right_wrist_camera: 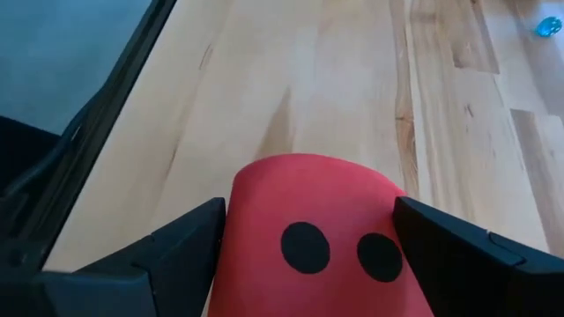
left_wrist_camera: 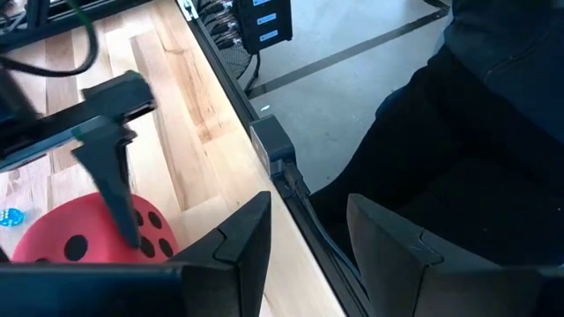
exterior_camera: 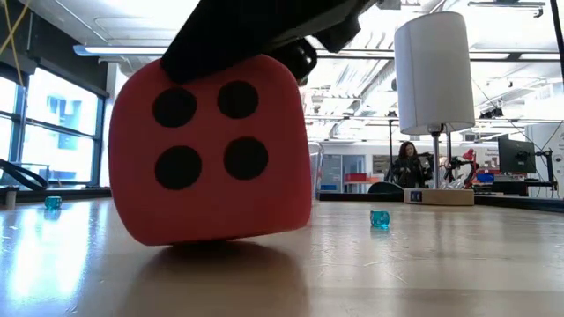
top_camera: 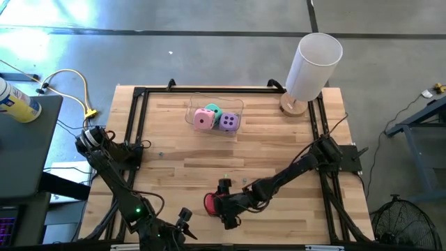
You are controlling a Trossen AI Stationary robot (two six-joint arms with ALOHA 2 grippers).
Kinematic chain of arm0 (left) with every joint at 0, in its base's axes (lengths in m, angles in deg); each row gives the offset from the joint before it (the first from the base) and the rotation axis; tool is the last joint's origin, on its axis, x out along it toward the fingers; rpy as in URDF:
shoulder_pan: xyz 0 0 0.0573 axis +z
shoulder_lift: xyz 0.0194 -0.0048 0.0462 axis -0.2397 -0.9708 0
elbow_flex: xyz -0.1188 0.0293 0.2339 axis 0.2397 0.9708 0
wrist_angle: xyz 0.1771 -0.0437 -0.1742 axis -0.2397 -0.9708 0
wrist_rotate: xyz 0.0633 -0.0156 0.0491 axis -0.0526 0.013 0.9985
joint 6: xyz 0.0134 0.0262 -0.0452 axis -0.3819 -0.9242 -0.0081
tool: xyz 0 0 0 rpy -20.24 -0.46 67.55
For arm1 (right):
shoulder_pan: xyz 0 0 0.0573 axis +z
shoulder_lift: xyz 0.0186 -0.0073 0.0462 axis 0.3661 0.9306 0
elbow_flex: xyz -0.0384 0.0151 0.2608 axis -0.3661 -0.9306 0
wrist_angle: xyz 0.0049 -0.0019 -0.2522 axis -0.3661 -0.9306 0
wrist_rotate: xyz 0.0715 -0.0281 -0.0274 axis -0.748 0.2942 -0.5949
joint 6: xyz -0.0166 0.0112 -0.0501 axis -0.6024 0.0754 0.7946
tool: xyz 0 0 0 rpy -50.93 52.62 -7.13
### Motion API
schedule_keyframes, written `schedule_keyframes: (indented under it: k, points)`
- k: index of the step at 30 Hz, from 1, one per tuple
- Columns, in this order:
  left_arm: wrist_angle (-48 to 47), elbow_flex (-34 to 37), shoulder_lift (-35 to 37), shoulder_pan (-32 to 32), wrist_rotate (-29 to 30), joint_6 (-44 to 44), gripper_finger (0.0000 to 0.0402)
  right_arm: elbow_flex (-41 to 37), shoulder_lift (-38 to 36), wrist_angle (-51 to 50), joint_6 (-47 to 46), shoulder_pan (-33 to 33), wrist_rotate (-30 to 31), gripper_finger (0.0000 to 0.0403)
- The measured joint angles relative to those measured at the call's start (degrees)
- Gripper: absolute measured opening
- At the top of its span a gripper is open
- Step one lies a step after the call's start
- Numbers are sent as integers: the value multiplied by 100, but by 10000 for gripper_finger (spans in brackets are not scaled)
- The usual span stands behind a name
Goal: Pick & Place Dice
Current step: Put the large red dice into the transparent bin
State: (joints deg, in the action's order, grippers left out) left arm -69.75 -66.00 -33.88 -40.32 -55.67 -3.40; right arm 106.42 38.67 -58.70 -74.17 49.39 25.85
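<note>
The red die [top_camera: 211, 203] with dark pips sits near the table's near edge, between the fingers of my right gripper [top_camera: 217, 203], which is shut on it. In the low view the red die [exterior_camera: 211, 150] fills the near ground, its four-pip face toward the camera. The pink die [top_camera: 203, 118], teal die [top_camera: 212, 109] and purple die [top_camera: 228, 123] lie together inside a clear container [top_camera: 237, 106] at the far middle. My left gripper [top_camera: 187, 224] waits open at the near edge, left of the red die, holding nothing. My right gripper pinches the red die by two opposite sides [right_wrist_camera: 242, 229], one finger [right_wrist_camera: 176, 251] on each. The fingers come slanting down from the table's right side. The die is tipped a little, and its lower edge [exterior_camera: 167, 239] is on the table.
A tall white cylinder [top_camera: 313, 66] stands on a wooden base at the far right corner. Two tiny teal cubes [exterior_camera: 380, 218] [exterior_camera: 53, 202] lie on the wood. A black frame [top_camera: 139, 94] runs round the table. A person in dark clothes [left_wrist_camera: 476, 132] is beyond the near edge.
</note>
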Motion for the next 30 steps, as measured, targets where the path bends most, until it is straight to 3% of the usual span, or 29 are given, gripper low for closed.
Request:
schedule_keyframes:
  k: [4, 11, 17, 21, 27, 30]
  points:
    - [0, 0, 0, 0, 0, -1, 144, 12, -13, -208, -45, -204, -292, 318]
    - [-2, 0, 0, 0, -2, -1, 144, 35, -36, -1214, -135, -596, -299, 318]
    - [-4, 0, 0, -2, -16, 1, 144, 43, 11, -1264, -318, -765, -561, 304]
    - [-6, 0, 0, -2, -20, 4, 144, 43, 4, -1346, -301, -765, -556, 246]
    - [-3, 0, 0, -34, -28, 6, 144, 49, -18, -1348, -231, -774, -469, 88]
    - [-4, 0, 0, -52, -27, 8, 144, 53, -22, -1344, 115, -780, -576, 77]
